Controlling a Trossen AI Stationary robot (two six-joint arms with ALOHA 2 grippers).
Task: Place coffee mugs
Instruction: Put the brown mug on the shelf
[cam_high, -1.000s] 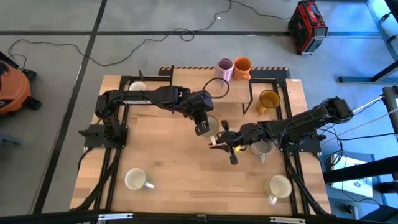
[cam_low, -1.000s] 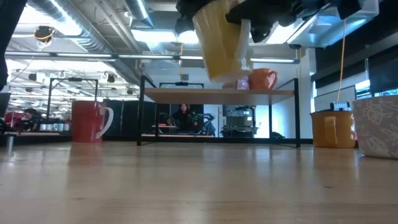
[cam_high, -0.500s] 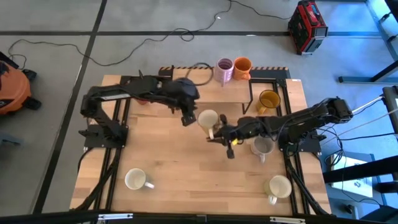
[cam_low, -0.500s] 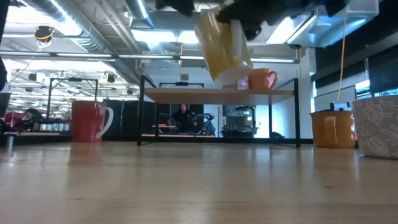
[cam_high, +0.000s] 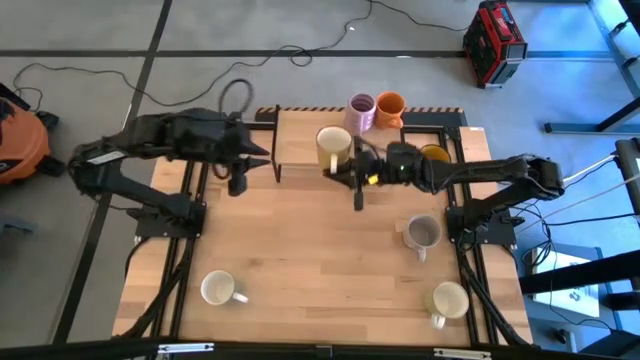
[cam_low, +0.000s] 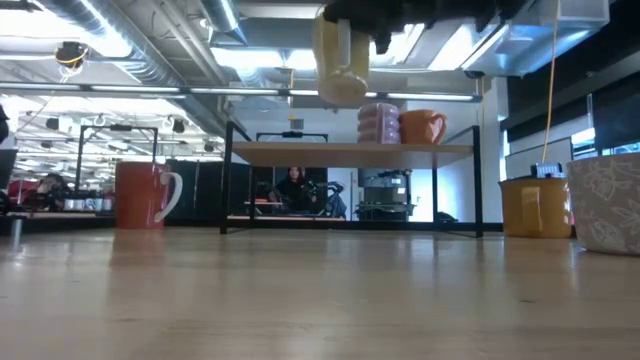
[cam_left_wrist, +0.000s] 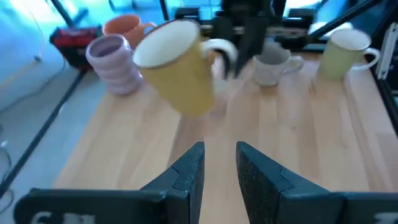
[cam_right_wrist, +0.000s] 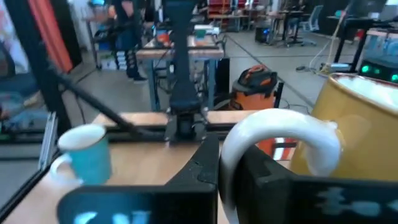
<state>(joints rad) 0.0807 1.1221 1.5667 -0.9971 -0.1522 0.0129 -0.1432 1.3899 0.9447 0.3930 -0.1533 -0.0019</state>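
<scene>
L to R in the high view: a teal mug (cam_high: 219, 289) sits near the table's front-left corner, handle pointing right. The table (cam_high: 300, 260) is bare wood in the middle. Left gripper (cam_high: 238, 178) hangs over the left-back part of the table, holding nothing; its wrist view shows the two fingers (cam_left_wrist: 188, 174) a little apart w/ a clear gap. Right gripper (cam_high: 352, 172) reaches in from the right arm to the table's back-centre, clamped tight on the handle of a yellow mug (cam_high: 333, 147), which is lifted off the table, in front of the raised shelf (cam_low: 350, 149). Right wrist view shows the white handle (cam_right_wrist: 280, 140) pinched between its fingers. On the shelf: purple mug (cam_high: 360, 108) and orange mug (cam_high: 390, 106), side by side, touching. Mustard mug (cam_high: 436, 155) just right of the gripper, partly hidden by the arm. Grey mug (cam_high: 423, 233) stands mid-right, a cream mug (cam_high: 449, 300) at front-right. Low view shows a red mug (cam_low: 142, 195) on the table at far left.
</scene>
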